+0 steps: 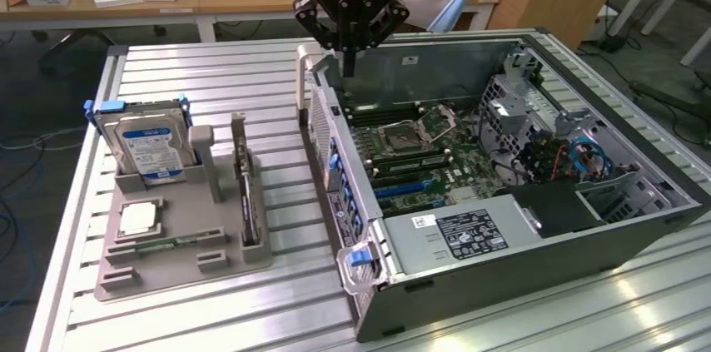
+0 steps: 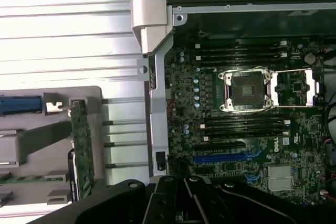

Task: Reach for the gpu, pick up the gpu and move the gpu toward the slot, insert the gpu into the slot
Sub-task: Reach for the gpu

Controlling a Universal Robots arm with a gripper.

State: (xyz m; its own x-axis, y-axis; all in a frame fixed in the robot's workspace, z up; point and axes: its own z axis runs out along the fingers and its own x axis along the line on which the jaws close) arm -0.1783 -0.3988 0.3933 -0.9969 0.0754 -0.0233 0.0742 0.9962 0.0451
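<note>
At the exterior view's left we see 1 hard drive [image 1: 150, 144] upright in a grey tray [image 1: 156, 273]. Just right of it, the gpu [image 1: 246, 190] stands on edge in the same tray. Further right, the gripper [image 1: 348, 71] hangs over the open computer case's [image 1: 534, 277] far rim, fingertips pressed together, holding nothing. Inside the case, the blue slot [image 1: 405, 188] sits unfilled.

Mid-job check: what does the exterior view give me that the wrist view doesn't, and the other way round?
Exterior view: the gripper hanging over the far corner of the case, plus the power supply and the drive-bay cables.
Wrist view: straight-down board detail, such as the silver heatsink near the end of the blue slot.
Both: the gpu standing on edge in the tray, apart from the gripper, as well as the slot and the CPU socket.
</note>
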